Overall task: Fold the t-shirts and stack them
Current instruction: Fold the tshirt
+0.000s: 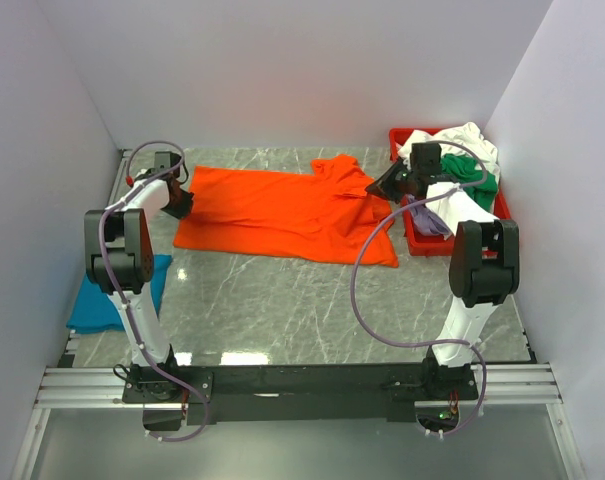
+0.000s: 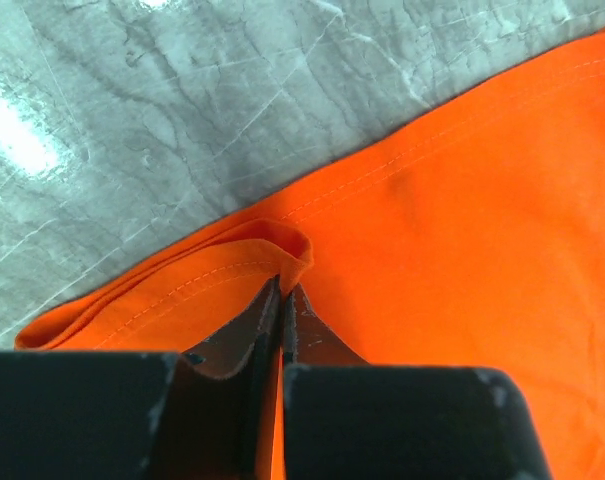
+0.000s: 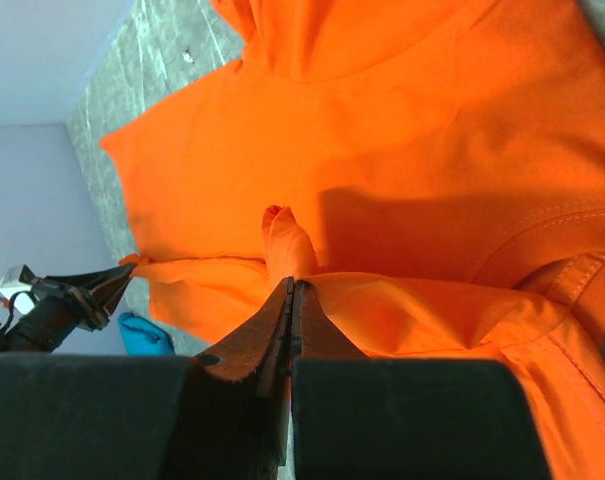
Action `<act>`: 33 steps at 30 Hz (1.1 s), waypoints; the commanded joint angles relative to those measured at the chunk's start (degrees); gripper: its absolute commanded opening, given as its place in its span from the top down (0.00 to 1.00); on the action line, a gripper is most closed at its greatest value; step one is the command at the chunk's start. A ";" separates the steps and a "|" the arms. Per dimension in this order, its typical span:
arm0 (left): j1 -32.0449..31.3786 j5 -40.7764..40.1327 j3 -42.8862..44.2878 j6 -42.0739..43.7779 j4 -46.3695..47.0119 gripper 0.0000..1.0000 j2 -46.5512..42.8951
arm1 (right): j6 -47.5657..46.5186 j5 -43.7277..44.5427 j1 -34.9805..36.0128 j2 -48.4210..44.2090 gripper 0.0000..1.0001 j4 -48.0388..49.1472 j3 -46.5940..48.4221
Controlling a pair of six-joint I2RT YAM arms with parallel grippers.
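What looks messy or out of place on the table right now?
The orange t-shirt lies skewed, its collar end bunched where the right gripper pinches it. Loose shirts spill over the rim of the red tray.

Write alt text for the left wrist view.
The left gripper is shut on a pinched fold at the edge of the orange shirt. The shirt fills the lower right of the view, with the grey marble table showing above and to the left.

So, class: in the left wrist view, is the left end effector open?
No, the left end effector is shut on a fold of the orange t-shirt.
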 commanded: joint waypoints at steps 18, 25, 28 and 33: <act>1.43 3.54 -0.45 3.37 5.63 0.74 -1.56 | -1.95 -1.08 -1.58 2.00 0.69 2.98 2.09; 1.87 3.99 -6.33 4.87 8.80 0.30 -7.70 | -4.41 5.14 0.18 -3.08 0.46 -2.30 0.62; 1.61 3.11 -12.54 3.11 10.20 0.29 -12.88 | -3.45 8.57 2.28 -9.48 0.46 -0.20 -7.89; 0.20 -1.63 -22.92 -1.37 8.89 0.31 -20.18 | -0.99 13.33 6.77 -19.59 0.47 4.19 -24.84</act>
